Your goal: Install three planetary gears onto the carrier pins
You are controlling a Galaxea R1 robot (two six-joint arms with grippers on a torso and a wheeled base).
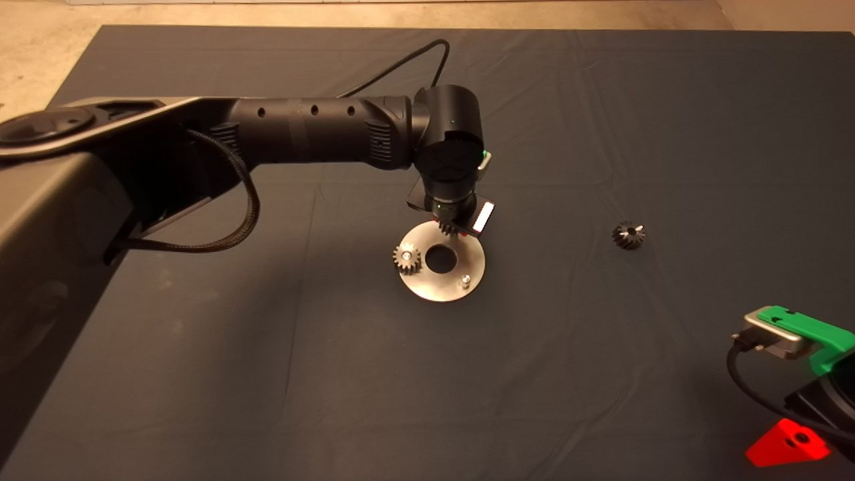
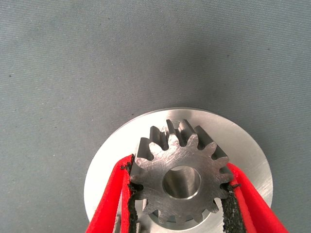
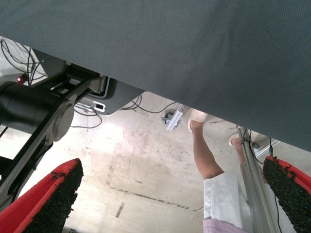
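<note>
- Right gripper: parked at the near right edge of the mat; fingers spread wide, holding nothing. Its wrist view shows the floor beyond the mat and a person's leg.
- Bare carrier pin: upright on the near right part of the disc, no gear on it.
- Seated gear: on the pin at the disc's left side.
- Left gripper: over the disc's far edge; fingers pinching a held gear by its toothed rim, bore facing the camera, disc directly behind.
- Loose gear: lying on the mat, well apart to the right of the disc.
</note>
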